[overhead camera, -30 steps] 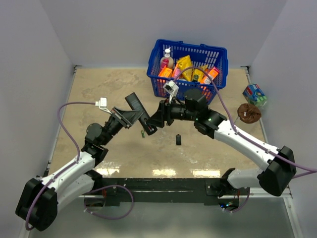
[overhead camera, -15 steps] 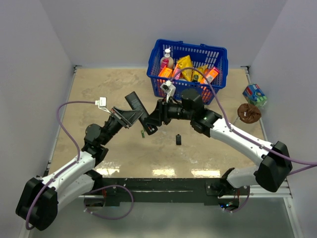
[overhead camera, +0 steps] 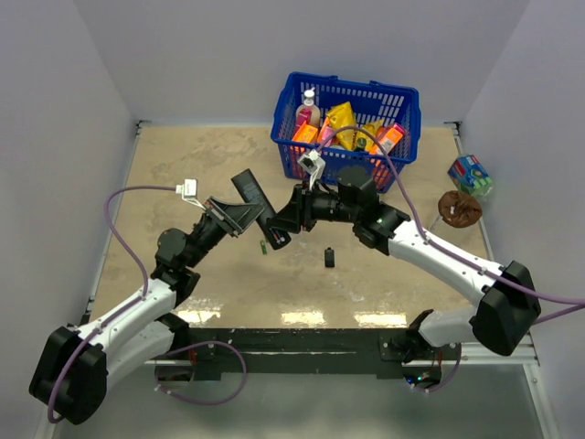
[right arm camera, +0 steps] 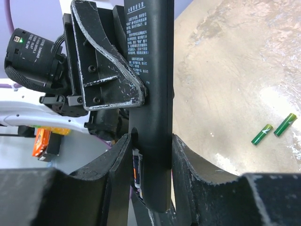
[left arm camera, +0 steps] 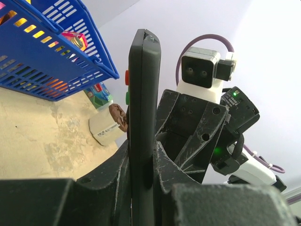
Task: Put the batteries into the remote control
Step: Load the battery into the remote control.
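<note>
The black remote control [overhead camera: 249, 194] is held off the table between both arms. My left gripper [left arm camera: 141, 160] is shut on its front and back faces, and the remote [left arm camera: 143, 94] stands upright with its coloured buttons facing left. My right gripper [right arm camera: 151, 141] is shut across the width of the remote [right arm camera: 153, 70], with both fingers against its sides and the printed back facing the camera. Two green batteries [right arm camera: 261, 133] [right arm camera: 285, 124] lie side by side on the tabletop below. In the top view a small green spot [overhead camera: 262, 245] shows under the remote.
A blue basket [overhead camera: 347, 114] full of packets stands at the back, close behind the right arm. A small black piece [overhead camera: 329, 257] lies on the table near the middle. A brown object [overhead camera: 460, 208] and a blue-green box [overhead camera: 470, 174] sit at the right edge.
My right gripper has narrowed its jaws onto the remote, and its arm has shifted slightly. The left arm and the remote have stayed where they were.
</note>
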You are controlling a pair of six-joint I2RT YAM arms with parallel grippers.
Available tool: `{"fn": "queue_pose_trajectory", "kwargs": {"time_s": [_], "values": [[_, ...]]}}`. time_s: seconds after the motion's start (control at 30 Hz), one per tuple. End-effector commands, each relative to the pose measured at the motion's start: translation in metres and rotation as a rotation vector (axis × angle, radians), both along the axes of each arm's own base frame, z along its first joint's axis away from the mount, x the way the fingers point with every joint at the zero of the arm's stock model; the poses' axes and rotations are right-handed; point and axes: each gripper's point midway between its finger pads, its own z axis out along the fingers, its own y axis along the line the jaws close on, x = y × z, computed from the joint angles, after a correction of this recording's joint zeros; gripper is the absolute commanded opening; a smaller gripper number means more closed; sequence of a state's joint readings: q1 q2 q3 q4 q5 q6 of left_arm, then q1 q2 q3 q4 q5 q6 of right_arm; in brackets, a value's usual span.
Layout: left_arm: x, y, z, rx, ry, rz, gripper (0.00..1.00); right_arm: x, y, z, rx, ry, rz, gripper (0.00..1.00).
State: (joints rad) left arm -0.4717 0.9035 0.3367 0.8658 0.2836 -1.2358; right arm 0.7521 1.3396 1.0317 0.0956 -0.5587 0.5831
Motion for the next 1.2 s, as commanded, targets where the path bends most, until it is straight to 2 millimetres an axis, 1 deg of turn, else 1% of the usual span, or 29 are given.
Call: {"fn": "queue_pose_trajectory", "kwargs": {"time_s": [0.0, 0.17, 0.23, 0.33, 0.5, 0.53, 0.6, 0.63, 0.7, 0.73, 0.77, 0.83, 0.87, 0.9, 0.93, 0.97, 1.03, 1.07, 1.1, 1.13, 1.17], "values": [[-0.011, 0.002, 0.053, -0.08, -0.164, -0.015, 0.0, -0.004, -0.001, -0.02, -0.074, -0.034, 0.021, 0.16], [-0.012, 0.001, 0.057, -0.087, -0.181, -0.022, 0.0, -0.008, 0.006, -0.028, -0.105, -0.032, 0.059, 0.18], [-0.012, 0.001, 0.058, -0.087, -0.184, -0.025, 0.0, -0.012, 0.008, -0.038, -0.135, -0.016, 0.073, 0.19], [-0.013, 0.002, 0.06, -0.089, -0.194, -0.023, 0.0, -0.017, 0.011, -0.046, -0.155, -0.005, 0.1, 0.23], [-0.015, 0.0, 0.063, -0.09, -0.215, -0.04, 0.0, -0.021, 0.012, -0.049, -0.17, 0.006, 0.122, 0.27], [-0.015, -0.002, 0.062, -0.086, -0.214, -0.045, 0.0, -0.022, 0.012, -0.048, -0.166, 0.004, 0.124, 0.34], [-0.015, -0.002, 0.059, -0.081, -0.209, -0.044, 0.0, -0.023, 0.013, -0.042, -0.154, -0.001, 0.127, 0.43], [-0.014, -0.002, 0.054, -0.075, -0.202, -0.042, 0.0, -0.023, 0.013, -0.039, -0.148, -0.006, 0.129, 0.49], [-0.012, -0.001, 0.048, -0.047, -0.2, -0.022, 0.0, -0.023, 0.011, -0.028, -0.132, -0.02, 0.121, 0.55], [-0.01, 0.0, 0.047, -0.035, -0.196, -0.01, 0.0, -0.021, 0.01, -0.024, -0.129, -0.028, 0.106, 0.6], [-0.008, 0.0, 0.041, -0.002, -0.197, 0.003, 0.0, -0.021, 0.009, -0.013, -0.116, -0.049, 0.098, 0.62], [-0.006, 0.002, 0.038, 0.024, -0.197, 0.025, 0.0, -0.018, 0.006, -0.008, -0.122, -0.056, 0.078, 0.68], [-0.002, 0.002, 0.033, 0.057, -0.193, 0.042, 0.0, -0.018, 0.004, 0.004, -0.106, -0.076, 0.071, 0.73], [-0.001, 0.004, 0.031, 0.071, -0.194, 0.052, 0.0, -0.018, 0.002, 0.006, -0.114, -0.079, 0.066, 0.76], [0.004, 0.006, 0.025, 0.102, -0.179, 0.074, 0.0, -0.016, 0.0, 0.011, -0.113, -0.092, 0.055, 0.78], [0.006, 0.007, 0.022, 0.12, -0.173, 0.086, 0.0, -0.013, -0.003, 0.018, -0.111, -0.108, 0.035, 0.83], [0.011, 0.011, 0.018, 0.153, -0.173, 0.118, 0.0, -0.011, -0.011, 0.025, -0.122, -0.124, 0.004, 0.87], [0.015, 0.013, 0.008, 0.198, -0.153, 0.134, 0.0, -0.005, -0.015, 0.029, -0.13, -0.136, -0.035, 0.88], [0.017, 0.015, 0.007, 0.217, -0.152, 0.148, 0.0, -0.003, -0.022, 0.034, -0.132, -0.145, -0.062, 0.89], [0.021, 0.018, 0.001, 0.243, -0.133, 0.168, 0.0, -0.001, -0.026, 0.035, -0.139, -0.148, -0.087, 0.91], [0.022, 0.021, -0.001, 0.264, -0.14, 0.182, 0.0, 0.007, -0.034, 0.033, -0.158, -0.15, -0.145, 0.94]]}}
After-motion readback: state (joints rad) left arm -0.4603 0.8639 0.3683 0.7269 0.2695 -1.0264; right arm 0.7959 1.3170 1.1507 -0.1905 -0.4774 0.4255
